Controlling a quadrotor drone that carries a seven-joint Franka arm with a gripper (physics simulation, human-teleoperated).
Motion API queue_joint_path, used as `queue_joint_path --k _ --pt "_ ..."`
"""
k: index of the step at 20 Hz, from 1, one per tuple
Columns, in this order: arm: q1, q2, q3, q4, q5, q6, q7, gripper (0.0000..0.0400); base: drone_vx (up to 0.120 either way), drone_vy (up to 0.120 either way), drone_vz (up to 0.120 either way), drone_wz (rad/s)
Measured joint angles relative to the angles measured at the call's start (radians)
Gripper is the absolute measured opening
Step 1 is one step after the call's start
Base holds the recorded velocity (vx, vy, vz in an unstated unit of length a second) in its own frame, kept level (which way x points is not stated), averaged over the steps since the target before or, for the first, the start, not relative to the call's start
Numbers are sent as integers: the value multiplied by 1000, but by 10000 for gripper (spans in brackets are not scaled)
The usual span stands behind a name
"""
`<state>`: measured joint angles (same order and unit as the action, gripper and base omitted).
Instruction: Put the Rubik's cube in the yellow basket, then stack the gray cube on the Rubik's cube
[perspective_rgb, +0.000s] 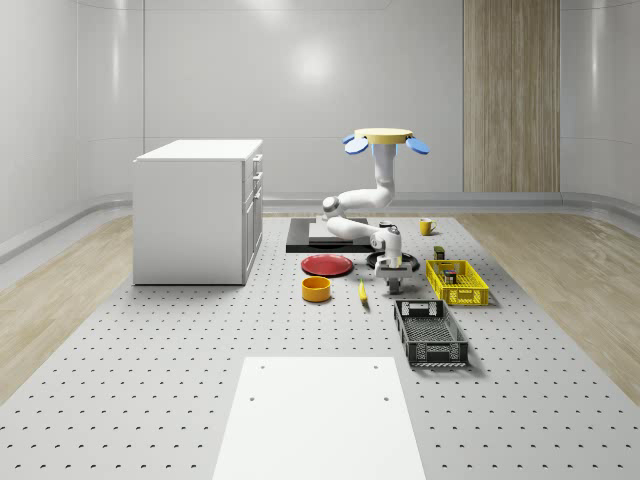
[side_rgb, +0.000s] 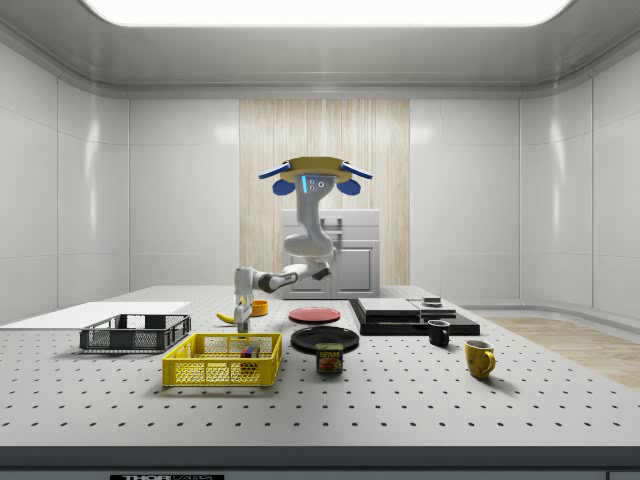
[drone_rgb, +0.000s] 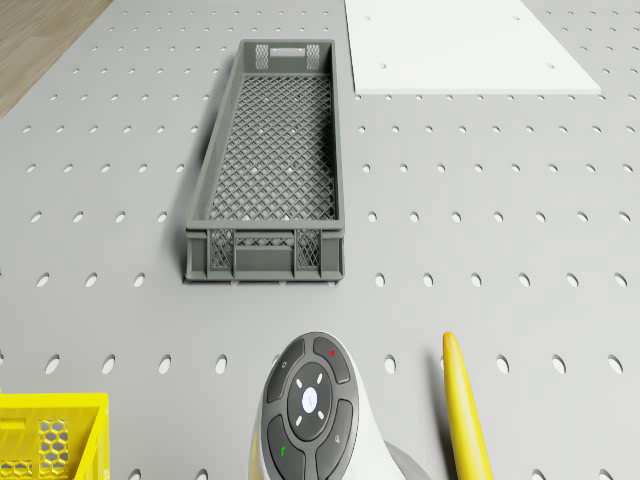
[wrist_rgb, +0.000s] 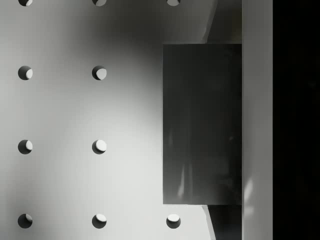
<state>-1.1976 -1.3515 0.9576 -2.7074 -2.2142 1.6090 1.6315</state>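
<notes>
The drone hovers over the table between the red plate and the yellow basket. Its arm bends down to the gripper, which points straight down at table height beside the basket's near-left side in the whole-scene view. In the wrist view the gray cube sits very close on the perforated table, its far half covered by a pale strip of the gripper. The Rubik's cube lies inside the yellow basket. In the side view the gripper hangs just behind the basket.
A gray mesh crate lies in front of the basket, a banana and an orange bowl to the left of the gripper in the whole-scene view. A red plate, a black slab and a white cabinet stand behind. A can and mugs sit nearby.
</notes>
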Motion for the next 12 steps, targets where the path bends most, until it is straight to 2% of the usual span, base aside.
queue_joint_path --k 12 --pt "11 0 38 -27 34 -28 2 250 0 0 120 0"
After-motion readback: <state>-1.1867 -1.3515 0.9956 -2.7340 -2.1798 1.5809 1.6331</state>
